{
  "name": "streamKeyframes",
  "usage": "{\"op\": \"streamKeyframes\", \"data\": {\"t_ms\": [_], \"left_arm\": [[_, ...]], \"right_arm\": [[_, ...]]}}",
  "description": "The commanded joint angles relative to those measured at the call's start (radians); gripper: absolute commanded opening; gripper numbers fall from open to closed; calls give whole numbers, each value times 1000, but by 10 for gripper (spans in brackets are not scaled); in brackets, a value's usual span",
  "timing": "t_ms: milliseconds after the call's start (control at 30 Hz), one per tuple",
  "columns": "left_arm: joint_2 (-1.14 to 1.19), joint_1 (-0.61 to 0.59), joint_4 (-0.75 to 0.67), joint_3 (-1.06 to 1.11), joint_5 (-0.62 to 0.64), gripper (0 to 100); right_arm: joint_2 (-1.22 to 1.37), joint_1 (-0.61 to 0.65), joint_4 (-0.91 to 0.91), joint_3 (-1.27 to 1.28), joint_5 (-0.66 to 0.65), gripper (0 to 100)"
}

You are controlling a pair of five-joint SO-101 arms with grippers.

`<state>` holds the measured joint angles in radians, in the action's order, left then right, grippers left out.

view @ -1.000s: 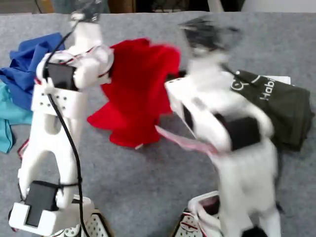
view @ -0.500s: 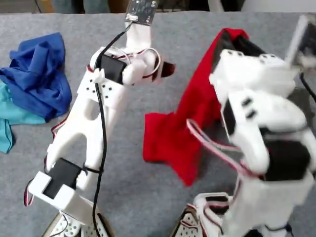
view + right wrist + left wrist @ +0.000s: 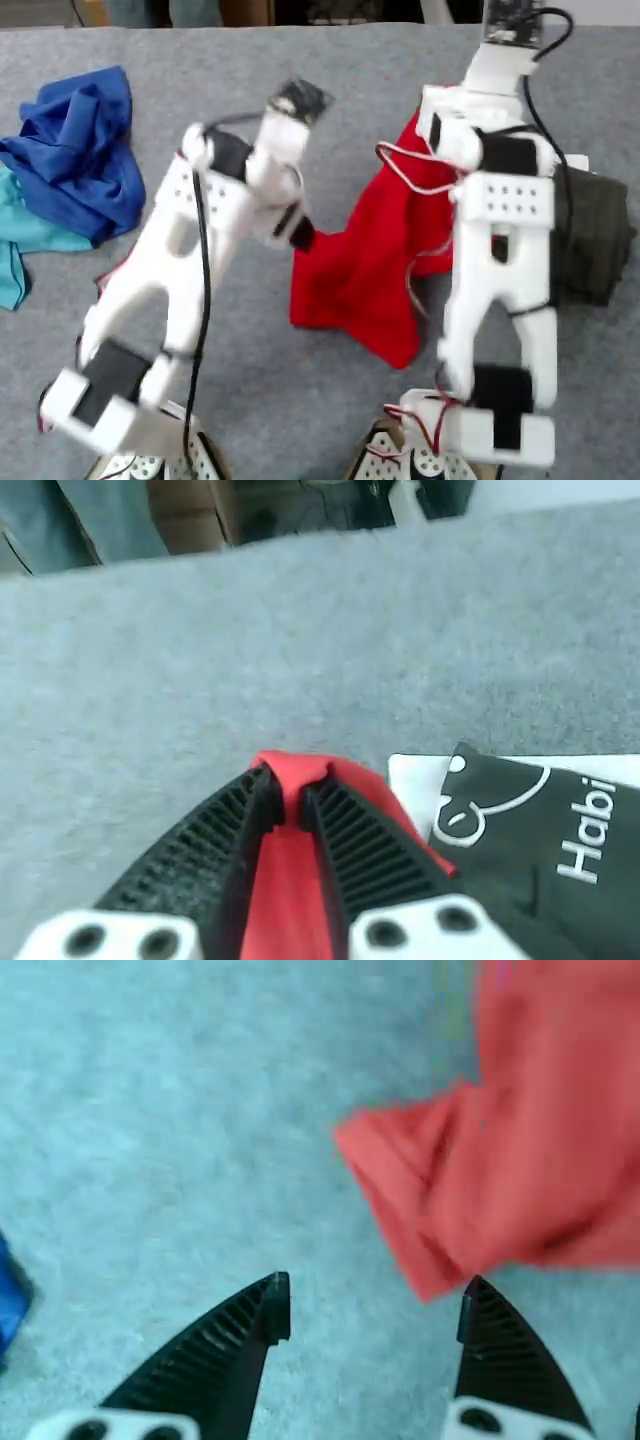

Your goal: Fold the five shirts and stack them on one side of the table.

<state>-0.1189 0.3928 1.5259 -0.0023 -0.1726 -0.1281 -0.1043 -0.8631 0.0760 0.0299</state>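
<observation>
Red cloth shirt [image 3: 365,275] hangs unfolded, pinched in the right hand [image 3: 285,785]; the left hand [image 3: 377,1285] gapes empty. One dark olive shirt [image 3: 595,235] looks folded; blue cloth shirt [image 3: 75,150] and teal cloth shirt [image 3: 15,235] lie crumpled.

Robotics bench in a lab or workshop
Grey felt table [image 3: 200,650] carrying a white arm [image 3: 500,205] with loose wiring; past the fingertips [image 3: 245,802] of the right gripper [image 3: 286,792], brown furniture [image 3: 190,515] stands beyond the table's edge.
</observation>
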Motion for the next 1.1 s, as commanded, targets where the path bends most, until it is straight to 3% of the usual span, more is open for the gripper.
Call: {"op": "streamKeyframes", "data": {"t_ms": [0,133,300,567,833,1067], "left_arm": [[-298,143,-218,409,-26,281],[-503,282,-511,750,38,284],[-414,302,-663,751,160,285],[35,318,-671,470,227,282],[164,414,-704,424,229,277],[201,318,-749,438,276,81]], "right_arm": [[111,-115,207,-22,-12,13],[232,-232,328,-113,-12,13],[308,-301,336,-179,60,13],[384,-354,338,-180,169,14],[450,-390,367,-220,178,14],[453,-381,367,-217,176,14]]}}
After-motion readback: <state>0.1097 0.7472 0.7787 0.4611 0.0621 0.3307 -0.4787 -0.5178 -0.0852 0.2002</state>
